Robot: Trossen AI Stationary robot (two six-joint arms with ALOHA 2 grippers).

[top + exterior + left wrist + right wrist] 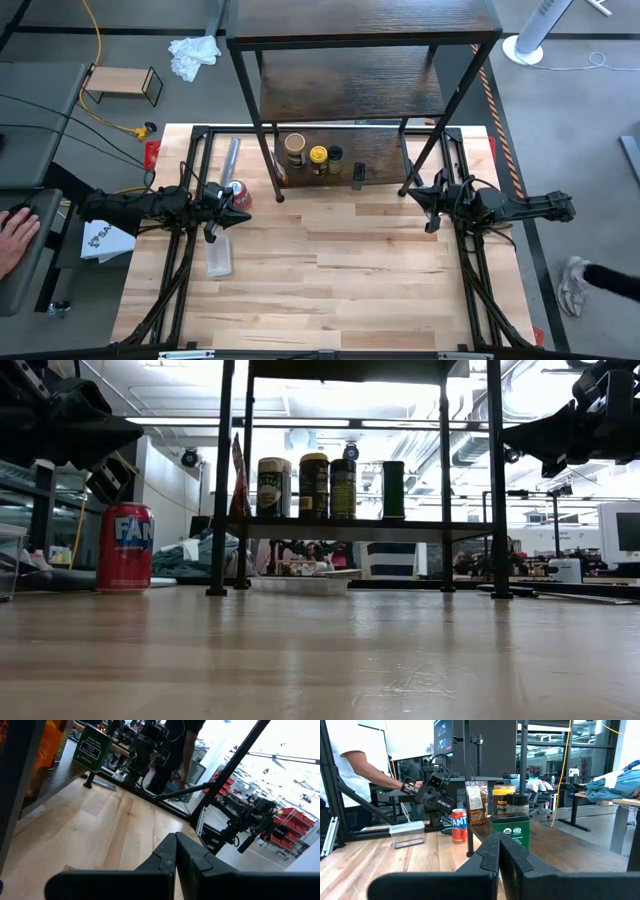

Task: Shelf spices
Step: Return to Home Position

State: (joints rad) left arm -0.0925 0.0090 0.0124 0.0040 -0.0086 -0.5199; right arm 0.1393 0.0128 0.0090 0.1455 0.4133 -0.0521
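One worktop [330, 290]. One shelf [350, 80], three boards, at its far edge. Left hand [175, 839], right hand [498, 839]: two, each pinched closed on nothing, flanking the shelf. Three jars [314, 486], in a row on the lowest board; likely light, rigid, smooth-walled: grip across the body below the lid. One box [393, 490], beside them; stiff, take by its flat sides.

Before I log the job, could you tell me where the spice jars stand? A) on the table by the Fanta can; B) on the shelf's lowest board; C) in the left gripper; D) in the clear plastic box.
B: the spice jars stand in a row on the shelf's lowest board; the left gripper and right gripper are shut, off to either side.
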